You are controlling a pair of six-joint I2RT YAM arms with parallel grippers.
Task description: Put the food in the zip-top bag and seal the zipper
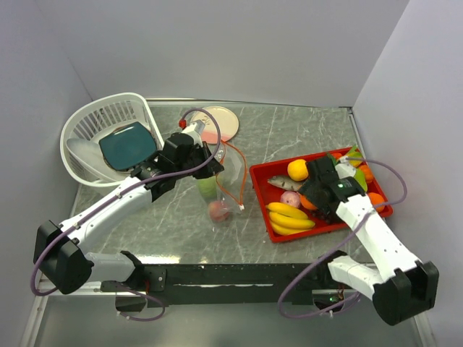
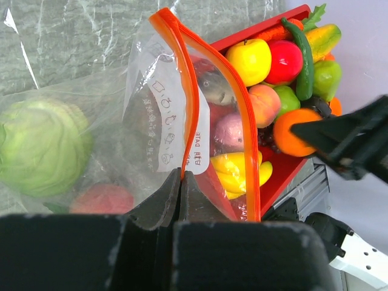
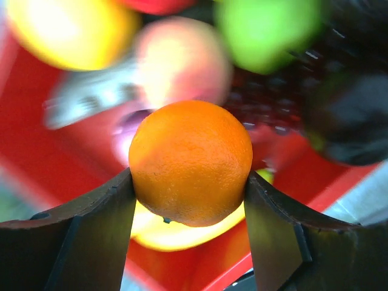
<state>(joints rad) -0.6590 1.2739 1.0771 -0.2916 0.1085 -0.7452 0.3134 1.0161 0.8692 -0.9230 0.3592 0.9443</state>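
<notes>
Left claw (image 2: 182, 185) pressed together on zip-top bag (image 2: 151, 115) rim at zipper (image 2: 193, 91), bag mouth open, on table (image 1: 289, 130) beside red tray (image 1: 258, 189), right claw (image 3: 189, 188) pinching orange (image 3: 191, 159) over food (image 1: 289, 215) in tray

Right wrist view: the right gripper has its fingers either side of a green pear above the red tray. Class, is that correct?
No. The fruit between the fingers of the right gripper is an orange, not a green pear, as the right wrist view shows. It is indeed above the red tray.
</notes>
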